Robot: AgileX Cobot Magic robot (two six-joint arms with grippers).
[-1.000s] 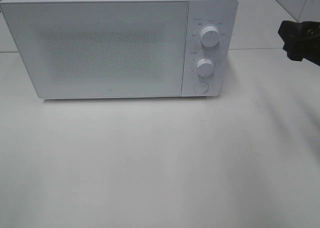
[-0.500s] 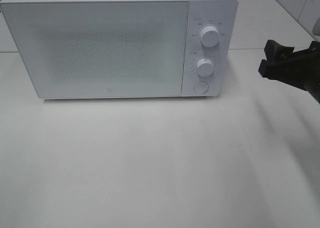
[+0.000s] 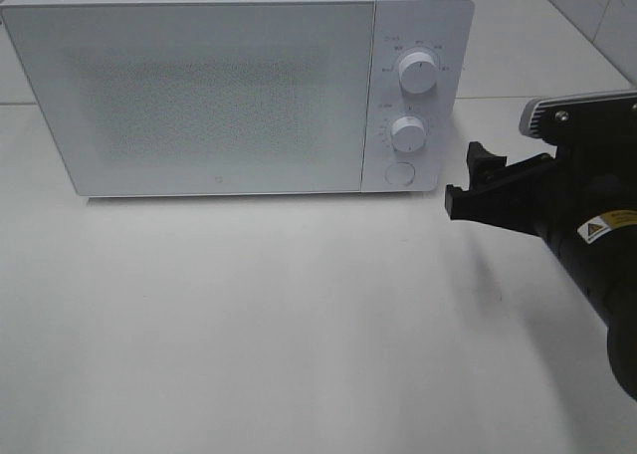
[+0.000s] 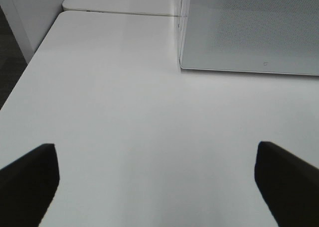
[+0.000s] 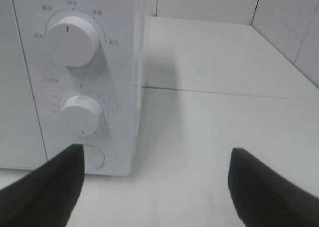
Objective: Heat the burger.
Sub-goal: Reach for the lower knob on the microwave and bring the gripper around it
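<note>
Two claws spread and empty: left gripper point(image 4: 155, 187), right gripper point(image 3: 468, 180) near the microwave point(image 3: 418, 16) round button point(image 3: 399, 173). Its door point(image 3: 199, 96) shut, burger unseen; I judge heating not yet begun.

table point(image 3: 299, 325): we see a white, glossy top filling most of the high view | seam point(image 3: 542, 98): we see a thin line across it near the back | wall point(image 3: 609, 6): we see white tiles with dark grout, back right | floor point(image 4: 9, 53): we see a dark strip beyond the table's edge | light: we find it soft and even
</note>
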